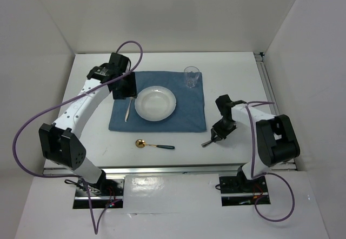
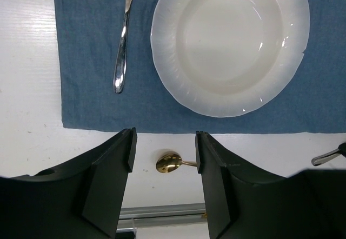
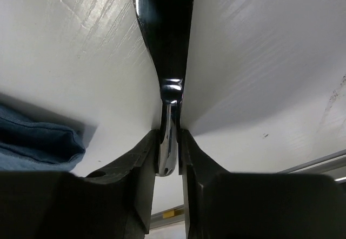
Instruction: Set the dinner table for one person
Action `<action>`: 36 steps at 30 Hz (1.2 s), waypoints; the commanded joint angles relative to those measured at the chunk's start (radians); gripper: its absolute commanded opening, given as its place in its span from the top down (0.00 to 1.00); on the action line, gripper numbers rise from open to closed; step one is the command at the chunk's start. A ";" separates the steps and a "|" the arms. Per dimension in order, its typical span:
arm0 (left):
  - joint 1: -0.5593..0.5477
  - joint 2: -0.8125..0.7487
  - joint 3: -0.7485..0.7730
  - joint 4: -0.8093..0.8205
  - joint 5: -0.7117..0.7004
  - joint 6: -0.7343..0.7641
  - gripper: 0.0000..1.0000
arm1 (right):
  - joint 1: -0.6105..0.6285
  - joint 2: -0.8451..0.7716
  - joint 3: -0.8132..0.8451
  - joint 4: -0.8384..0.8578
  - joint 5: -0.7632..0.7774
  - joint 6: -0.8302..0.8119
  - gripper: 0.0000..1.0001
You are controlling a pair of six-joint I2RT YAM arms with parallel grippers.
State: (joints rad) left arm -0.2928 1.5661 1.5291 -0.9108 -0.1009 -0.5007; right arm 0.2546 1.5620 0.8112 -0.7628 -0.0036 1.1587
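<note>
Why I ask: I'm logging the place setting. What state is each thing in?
Plate: upright, empty, on the mat.
Mat: spread flat on the table.
Fork: lying on the mat, beside the plate.
Glass: upright on the mat's corner.
Spoon: lying on bare table, off the mat.
Knife: clamped in the right gripper.
Left gripper: open, empty.
Right gripper: shut on the knife.

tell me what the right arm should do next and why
Probably carry the knife leftward onto the blue mat and lay it just right of the plate. The right gripper is shut on its handle, over the dinner table beside the mat. The fork already lies left of the plate, and the mat's strip on the plate's right is bare.
</note>
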 commanded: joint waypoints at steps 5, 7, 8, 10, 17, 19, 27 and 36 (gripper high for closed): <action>-0.005 -0.006 -0.018 0.030 -0.019 0.004 0.36 | 0.067 -0.091 0.008 0.026 0.339 -0.008 0.75; -0.005 0.003 -0.018 0.030 -0.028 0.004 0.36 | 0.078 -0.137 0.043 0.071 0.340 -0.150 0.75; -0.005 0.003 -0.018 0.030 -0.028 0.004 0.36 | 0.090 -0.137 0.061 0.071 0.340 -0.190 0.75; -0.005 0.003 -0.018 0.030 -0.028 0.004 0.36 | 0.112 -0.149 0.121 0.092 0.330 -0.337 0.75; -0.005 0.012 0.000 0.021 -0.046 0.004 0.36 | 0.172 -0.122 0.296 0.175 0.144 -0.680 0.75; -0.005 0.012 0.009 0.010 -0.046 0.004 0.36 | 0.172 -0.073 0.363 0.171 0.039 -0.735 0.75; -0.005 0.012 0.019 0.001 -0.046 0.004 0.36 | 0.204 0.119 0.457 0.195 -0.150 -0.837 0.74; -0.005 -0.008 0.009 -0.031 -0.108 0.013 0.36 | 0.222 0.270 0.513 0.275 -0.185 -0.826 0.74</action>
State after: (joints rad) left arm -0.2935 1.5700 1.5166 -0.9264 -0.1753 -0.4995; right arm 0.4652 1.8244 1.2648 -0.5735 -0.1535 0.3428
